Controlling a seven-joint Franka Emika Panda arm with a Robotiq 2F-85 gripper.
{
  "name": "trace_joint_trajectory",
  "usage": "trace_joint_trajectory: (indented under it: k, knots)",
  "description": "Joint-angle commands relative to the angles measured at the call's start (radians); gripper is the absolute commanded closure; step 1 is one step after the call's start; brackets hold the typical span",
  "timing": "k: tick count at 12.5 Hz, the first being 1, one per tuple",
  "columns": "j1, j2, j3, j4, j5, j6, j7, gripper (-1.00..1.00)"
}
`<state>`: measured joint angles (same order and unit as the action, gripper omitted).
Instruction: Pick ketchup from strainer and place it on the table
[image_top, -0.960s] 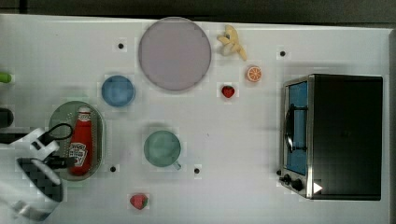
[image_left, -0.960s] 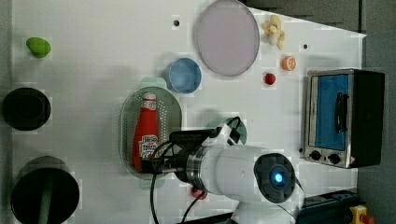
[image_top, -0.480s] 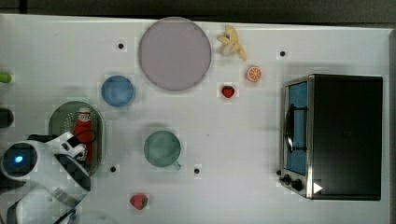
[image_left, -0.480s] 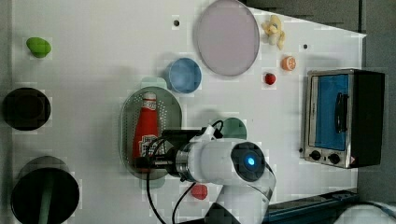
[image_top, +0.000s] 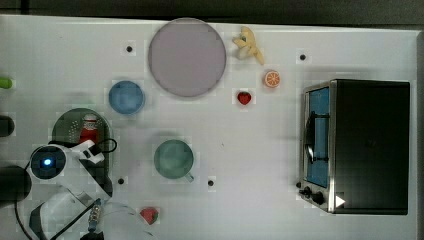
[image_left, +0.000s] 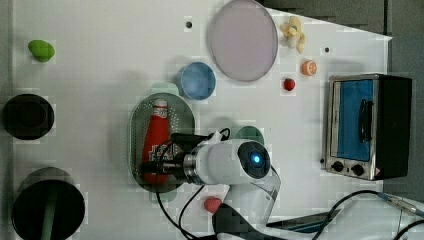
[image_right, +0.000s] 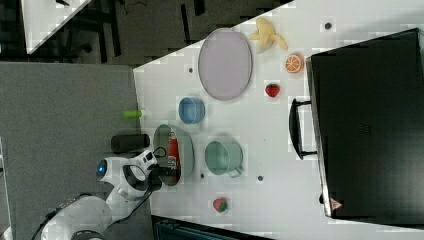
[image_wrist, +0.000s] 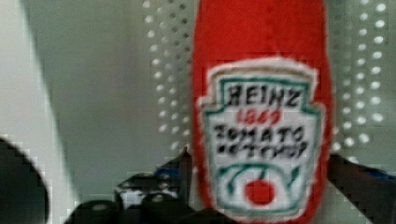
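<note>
Inside the pale green perforated oval strainer (image_left: 137, 135), the small red ketchup squeeze bottle (image_left: 154, 135) lies flat (white cap away from the arm); the gripper (image_wrist: 259, 163), fingers apart, straddles its labelled lower body—an off-centre squeeze could tip it.

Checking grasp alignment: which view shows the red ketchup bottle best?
Wrist view: the red ketchup bottle with a white printed label sits between the fingers. Left view shows most of it; top view, just its cap end; right view, a sliver.
</note>
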<state>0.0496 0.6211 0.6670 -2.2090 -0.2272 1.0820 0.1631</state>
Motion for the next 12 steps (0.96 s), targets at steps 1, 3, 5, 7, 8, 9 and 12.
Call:
trace_joint_trajectory:
  k: [1, 3, 5, 7, 8, 9, 12]
  knots:
    - [0.038, -0.022, -0.025, 0.018, -0.012, 0.015, 0.047, -0.92]
    - [0.044, -0.024, -0.022, 0.021, -0.012, 0.027, 0.047, -0.43]
    - [0.043, -0.039, -0.019, 0.022, -0.012, 0.022, 0.047, -0.21]
    - [0.038, -0.088, -0.003, 0.022, -0.012, -0.001, 0.047, -0.21]
    - [0.031, -0.126, 0.01, 0.022, -0.009, -0.032, 0.047, -0.21]
    - [0.022, -0.172, 0.024, 0.027, 0.002, -0.075, 0.047, -0.21]
    - [-0.007, -0.314, 0.054, 0.076, 0.095, -0.254, 0.047, -0.21]
